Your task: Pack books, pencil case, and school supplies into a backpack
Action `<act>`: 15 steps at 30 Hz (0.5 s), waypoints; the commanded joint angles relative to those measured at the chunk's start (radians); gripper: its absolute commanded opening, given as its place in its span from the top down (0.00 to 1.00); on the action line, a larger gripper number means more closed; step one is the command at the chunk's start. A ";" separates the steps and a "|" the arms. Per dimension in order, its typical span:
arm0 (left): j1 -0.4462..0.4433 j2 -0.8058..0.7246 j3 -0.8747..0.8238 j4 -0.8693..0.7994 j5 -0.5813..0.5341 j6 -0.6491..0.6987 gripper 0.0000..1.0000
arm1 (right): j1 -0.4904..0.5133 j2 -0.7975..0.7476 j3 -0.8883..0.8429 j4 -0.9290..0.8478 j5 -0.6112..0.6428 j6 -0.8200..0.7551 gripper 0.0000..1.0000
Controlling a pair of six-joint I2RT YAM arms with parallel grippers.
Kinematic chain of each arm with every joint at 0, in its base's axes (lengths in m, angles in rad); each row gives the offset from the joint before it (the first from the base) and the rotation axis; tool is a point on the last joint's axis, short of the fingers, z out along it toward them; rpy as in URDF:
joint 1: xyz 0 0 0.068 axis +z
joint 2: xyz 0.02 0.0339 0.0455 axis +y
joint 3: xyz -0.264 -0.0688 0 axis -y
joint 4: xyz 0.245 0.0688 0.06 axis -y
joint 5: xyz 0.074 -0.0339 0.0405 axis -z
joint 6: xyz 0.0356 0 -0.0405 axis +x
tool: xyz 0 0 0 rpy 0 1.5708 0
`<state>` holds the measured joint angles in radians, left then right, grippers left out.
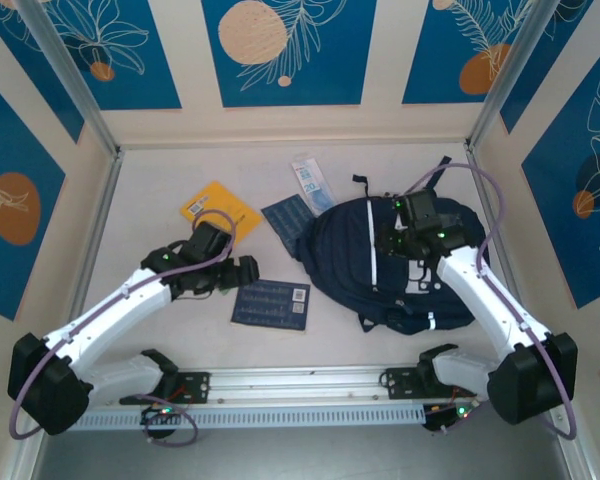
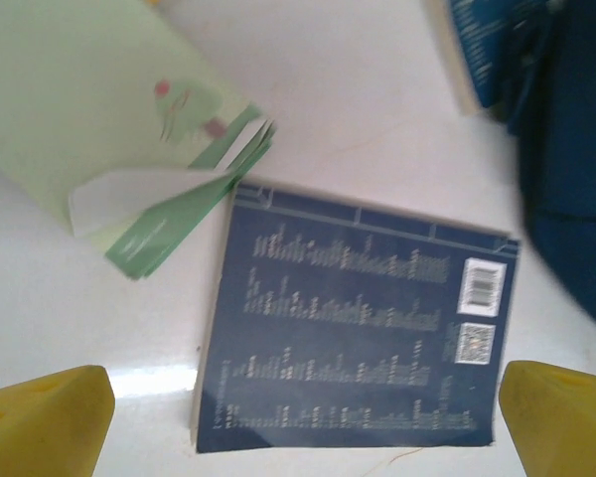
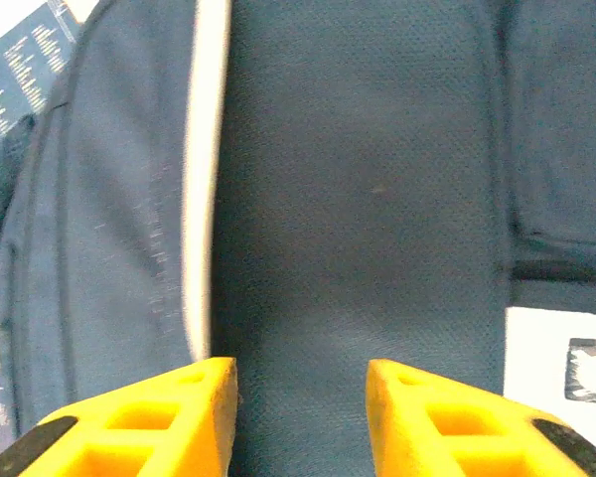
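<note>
The dark navy backpack [image 1: 380,262] lies flat at the right of the table. My right gripper [image 1: 395,240] hovers over it, open, with only navy fabric [image 3: 358,179] and a white stripe [image 3: 204,179] between its fingers [image 3: 301,397]. My left gripper [image 1: 242,272] is open above a navy book [image 1: 271,303] with white barcode labels [image 2: 358,328]; its yellow fingertips [image 2: 50,422] stand wide of the book. A pale green packet [image 2: 109,119] lies just beyond that book. A second navy book [image 1: 288,215] sits against the backpack's left edge. The pencil case is out of view.
A yellow-orange book [image 1: 220,208] lies behind the left gripper. A pale blue-white packet [image 1: 311,182] rests near the back wall. Metal frame posts and patterned walls close in the white table [image 1: 160,200]. An aluminium rail [image 1: 300,385] runs along the near edge.
</note>
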<state>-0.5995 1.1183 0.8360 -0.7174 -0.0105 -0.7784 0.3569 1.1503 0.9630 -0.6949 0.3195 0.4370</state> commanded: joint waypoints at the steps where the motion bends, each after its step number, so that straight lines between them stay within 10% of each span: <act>1: 0.009 -0.044 -0.064 0.012 0.023 -0.072 0.00 | 0.114 -0.028 0.047 0.040 0.080 -0.037 0.55; 7: 0.008 -0.098 -0.218 0.102 0.078 -0.125 0.00 | 0.278 0.109 0.094 0.191 -0.332 -0.048 0.59; 15: -0.013 -0.135 -0.324 0.215 0.142 -0.137 0.14 | 0.511 0.618 0.342 0.113 -0.269 -0.056 0.61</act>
<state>-0.6044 1.0050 0.5312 -0.5659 0.0891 -0.8959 0.8394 1.6604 1.2552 -0.5270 0.0616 0.3916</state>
